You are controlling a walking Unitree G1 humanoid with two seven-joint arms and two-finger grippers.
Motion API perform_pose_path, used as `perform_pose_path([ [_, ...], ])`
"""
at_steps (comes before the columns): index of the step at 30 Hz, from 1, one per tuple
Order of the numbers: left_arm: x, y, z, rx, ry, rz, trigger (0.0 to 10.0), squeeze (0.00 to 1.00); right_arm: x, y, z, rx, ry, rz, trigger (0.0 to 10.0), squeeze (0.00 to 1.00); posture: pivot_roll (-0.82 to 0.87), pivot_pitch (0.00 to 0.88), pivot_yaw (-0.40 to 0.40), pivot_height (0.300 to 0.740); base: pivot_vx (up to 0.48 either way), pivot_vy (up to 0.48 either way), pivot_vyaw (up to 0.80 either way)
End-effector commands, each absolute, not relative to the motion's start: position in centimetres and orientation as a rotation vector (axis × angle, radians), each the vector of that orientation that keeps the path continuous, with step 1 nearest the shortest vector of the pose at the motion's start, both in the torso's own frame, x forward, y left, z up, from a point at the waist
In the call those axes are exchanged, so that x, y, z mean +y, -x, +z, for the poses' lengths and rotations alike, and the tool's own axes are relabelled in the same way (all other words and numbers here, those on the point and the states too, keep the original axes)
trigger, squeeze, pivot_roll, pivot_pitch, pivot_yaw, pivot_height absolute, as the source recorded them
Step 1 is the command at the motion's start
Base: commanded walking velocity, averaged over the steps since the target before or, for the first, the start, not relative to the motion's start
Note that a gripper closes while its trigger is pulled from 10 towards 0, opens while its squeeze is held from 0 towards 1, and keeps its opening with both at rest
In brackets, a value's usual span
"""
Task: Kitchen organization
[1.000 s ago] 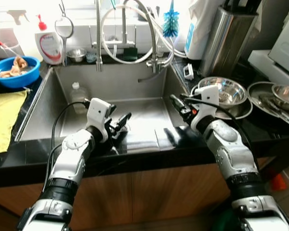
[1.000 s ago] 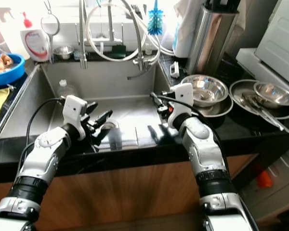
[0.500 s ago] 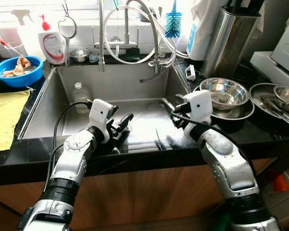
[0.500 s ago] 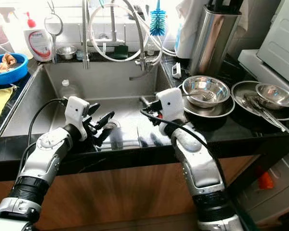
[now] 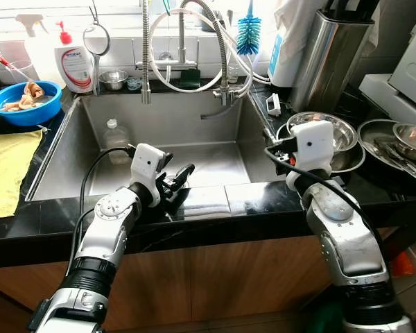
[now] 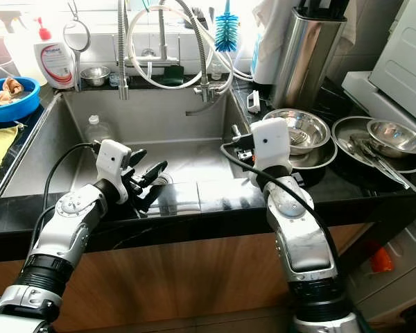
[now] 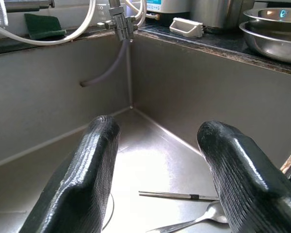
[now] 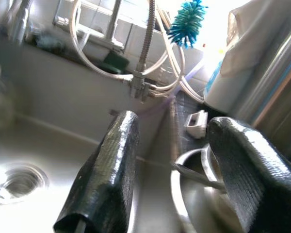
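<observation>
Your right gripper (image 8: 167, 170) has swung out of the stainless steel sink basin (image 5: 76, 149) toward the stacked shiny steel mixing bowls (image 5: 343, 135) just ahead of it, fingers spread wide and empty, so judge it as starting on the counter dishes; the left gripper (image 7: 155, 174) stays low over the basin, wide and empty. A thin metal chopstick (image 7: 177, 195) and a steel spoon (image 7: 199, 219) lie on the sink floor just beyond its fingertips, not yet picked up.
</observation>
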State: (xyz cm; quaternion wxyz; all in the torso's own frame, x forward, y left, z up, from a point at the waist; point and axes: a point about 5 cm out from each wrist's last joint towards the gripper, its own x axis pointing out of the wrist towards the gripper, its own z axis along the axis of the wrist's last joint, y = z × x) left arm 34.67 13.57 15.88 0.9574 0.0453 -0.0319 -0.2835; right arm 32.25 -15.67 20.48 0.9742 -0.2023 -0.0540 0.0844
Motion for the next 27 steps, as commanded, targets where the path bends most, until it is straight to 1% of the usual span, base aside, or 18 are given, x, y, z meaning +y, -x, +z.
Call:
perform_pose_path([
  [1, 13.5, -34.8, 16.1, -0.065, -0.101, -0.577, 10.0, 0.0, -16.0, -32.4, 20.8, -0.121, 0.502, 0.172, 10.0, 0.0, 0.02, 0.0, -0.053, 0.74, 0.0, 0.0, 0.0],
  [3, 13.4, -34.8, 16.1, -0.065, -0.099, -0.578, 10.0, 0.0, -17.3, -32.6, 21.2, -0.123, 0.559, 0.142, 10.0, 0.0, 0.02, 0.0, -0.053, 0.74, 0.0, 0.0, 0.0],
  [7, 13.4, -34.8, 16.1, -0.063, -0.098, -0.581, 10.0, 0.0, -18.3, -32.8, 21.6, -0.116, 0.629, 0.128, 10.0, 0.0, 0.02, 0.0, -0.05, 0.74, 0.0, 0.0, 0.0],
  [8, 13.4, -34.8, 16.1, -0.062, -0.098, -0.582, 10.0, 0.0, -18.4, -32.9, 21.6, -0.115, 0.644, 0.149, 10.0, 0.0, 0.02, 0.0, -0.049, 0.74, 0.0, 0.0, 0.0],
  [13, 13.4, -34.9, 16.2, -0.065, -0.1, -0.581, 10.0, 0.0, -18.2, -33.2, 21.4, -0.138, 0.696, 0.233, 10.0, 0.0, 0.02, 0.0, -0.047, 0.74, 0.0, 0.0, 0.0],
  [17, 13.6, -34.9, 16.3, -0.067, -0.102, -0.575, 10.0, 0.0, -17.4, -33.5, 21.7, -0.177, 0.659, 0.306, 10.0, 0.0, 0.03, 0.0, -0.047, 0.74, 0.0, 0.0, 0.0],
  [20, 13.6, -34.9, 16.3, -0.067, -0.103, -0.574, 10.0, 0.0, -17.3, -33.7, 20.9, -0.148, 0.679, 0.352, 10.0, 0.0, 0.03, 0.0, -0.046, 0.74, 0.0, 0.0, 0.0],
  [23, 13.6, -34.9, 16.3, -0.067, -0.102, -0.575, 10.0, 0.0, -17.9, -34.2, 20.2, -0.119, 0.66, 0.345, 10.0, 0.0, 0.03, 0.0, -0.047, 0.74, 0.0, 0.0, 0.0],
  [27, 13.6, -35.0, 16.4, -0.067, -0.103, -0.574, 10.0, 0.0, -18.7, -34.9, 19.1, -0.043, 0.708, 0.35, 10.0, 0.0, 0.03, 0.0, -0.048, 0.74, 0.0, 0.0, 0.0],
])
